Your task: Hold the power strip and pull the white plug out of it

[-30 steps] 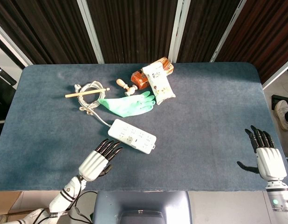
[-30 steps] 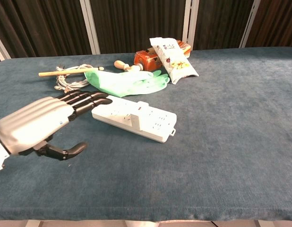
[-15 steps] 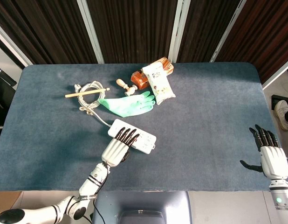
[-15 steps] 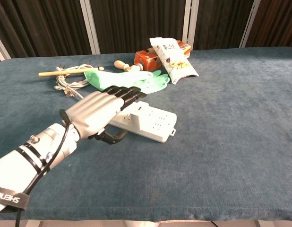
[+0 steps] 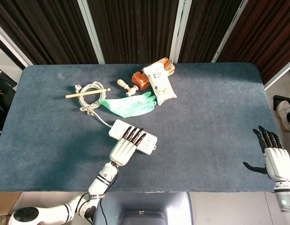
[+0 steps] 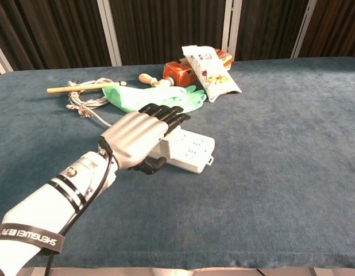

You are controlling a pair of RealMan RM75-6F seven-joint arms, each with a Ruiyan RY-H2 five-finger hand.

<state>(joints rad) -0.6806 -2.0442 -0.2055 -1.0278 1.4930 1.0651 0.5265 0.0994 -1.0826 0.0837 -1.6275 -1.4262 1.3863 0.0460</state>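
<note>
— Moved further over power strip (image 5: 146, 141) mid-table: left hand (image 5: 125, 147), fingers laid flat, apparently pressing, white plug hidden beneath.
— Next?
— Right hand (image 5: 275, 158), spread and empty, must cross over.

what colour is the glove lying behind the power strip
Light green; the glove shows best in the head view.

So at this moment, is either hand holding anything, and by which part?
The left hand lies over the power strip's middle; a real grip cannot be told. The right hand holds nothing.
</note>
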